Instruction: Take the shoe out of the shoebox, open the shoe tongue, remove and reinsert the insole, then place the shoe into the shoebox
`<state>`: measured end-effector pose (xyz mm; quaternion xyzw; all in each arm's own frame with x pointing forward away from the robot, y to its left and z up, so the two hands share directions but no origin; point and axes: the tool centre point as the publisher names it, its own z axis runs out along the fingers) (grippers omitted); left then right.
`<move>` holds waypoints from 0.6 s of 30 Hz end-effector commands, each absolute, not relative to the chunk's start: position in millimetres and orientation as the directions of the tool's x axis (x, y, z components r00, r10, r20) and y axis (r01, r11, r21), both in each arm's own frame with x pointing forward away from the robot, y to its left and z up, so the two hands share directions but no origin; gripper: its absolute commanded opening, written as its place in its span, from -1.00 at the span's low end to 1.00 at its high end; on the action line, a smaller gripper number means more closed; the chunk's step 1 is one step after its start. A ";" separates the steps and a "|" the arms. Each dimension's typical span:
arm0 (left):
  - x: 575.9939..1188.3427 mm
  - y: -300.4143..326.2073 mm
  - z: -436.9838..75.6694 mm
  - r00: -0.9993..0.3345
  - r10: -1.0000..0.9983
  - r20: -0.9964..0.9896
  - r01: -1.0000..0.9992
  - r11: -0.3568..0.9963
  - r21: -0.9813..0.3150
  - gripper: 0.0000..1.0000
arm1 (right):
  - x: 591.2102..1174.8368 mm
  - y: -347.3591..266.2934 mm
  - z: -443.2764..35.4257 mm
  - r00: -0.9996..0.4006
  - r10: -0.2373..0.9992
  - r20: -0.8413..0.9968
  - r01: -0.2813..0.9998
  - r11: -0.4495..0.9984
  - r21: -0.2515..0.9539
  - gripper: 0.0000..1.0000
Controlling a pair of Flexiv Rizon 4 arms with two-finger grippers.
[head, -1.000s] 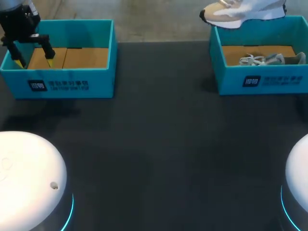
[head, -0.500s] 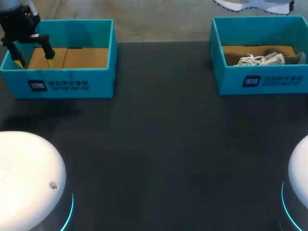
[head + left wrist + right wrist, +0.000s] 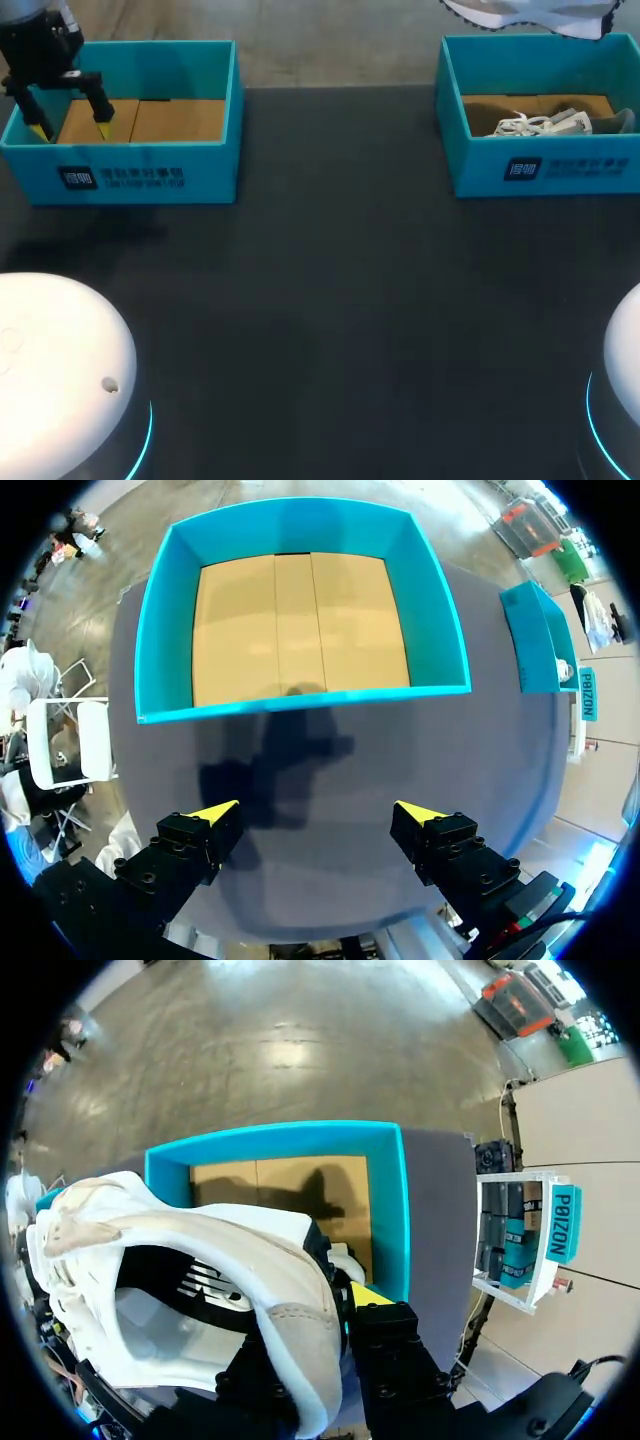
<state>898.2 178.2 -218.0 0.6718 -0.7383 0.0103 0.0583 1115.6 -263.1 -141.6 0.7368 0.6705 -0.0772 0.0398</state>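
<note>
Your right gripper holds the shoe above the box at 1 o'clock, clamped on its collar; your left gripper hangs spread wide at 10 o'clock.

Shoe: a white shoe with beige panels fills the near side, its dark opening facing the camera, held above the box.
Right gripper: the right gripper is closed on the shoe's side wall at the collar; one yellow fingertip shows against the outside, the other is hidden behind the shoe.
Shoebox: a teal shoebox lies ahead of and below the gripper, open-topped.
Box floor: a brown cardboard floor carrying a dark shadow.
Inside the box: a small white thing peeks out beside the shoe; what it is cannot be told.
Table: a dark table surrounds the box.
</note>
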 end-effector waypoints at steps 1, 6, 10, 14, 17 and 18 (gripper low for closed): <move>897.0 178.0 -217.7 -0.090 -0.991 0.098 -0.993 0.096 0.062 1.00 | 1113.4 -263.4 -139.7 0.090 0.982 -0.165 0.994 -0.097 -0.040 -1.00; 897.0 178.0 -217.7 -0.090 -0.991 0.098 -0.993 0.096 0.062 1.00 | 1112.1 -265.1 -158.4 0.102 0.982 -0.160 0.994 -0.107 -0.020 -1.00; 897.0 178.0 -217.7 -0.090 -0.991 0.098 -0.993 0.096 0.062 1.00 | 1111.3 -270.8 -176.7 0.090 0.985 -0.150 0.996 -0.093 -0.014 -1.00; 897.0 178.0 -217.7 -0.090 -0.991 0.098 -0.993 0.096 0.062 1.00 | 1113.1 -278.9 -188.9 0.058 0.986 -0.158 0.998 -0.060 -0.005 -1.00; 897.0 178.0 -217.7 -0.090 -0.991 0.098 -0.993 0.096 0.062 1.00 | 1114.0 -287.9 -196.6 0.043 0.986 -0.163 0.999 -0.046 -0.018 -1.00; 897.0 178.0 -217.7 -0.090 -0.991 0.098 -0.993 0.096 0.062 1.00 | 1114.3 -290.3 -199.1 0.040 0.987 -0.158 0.999 -0.042 -0.014 -1.00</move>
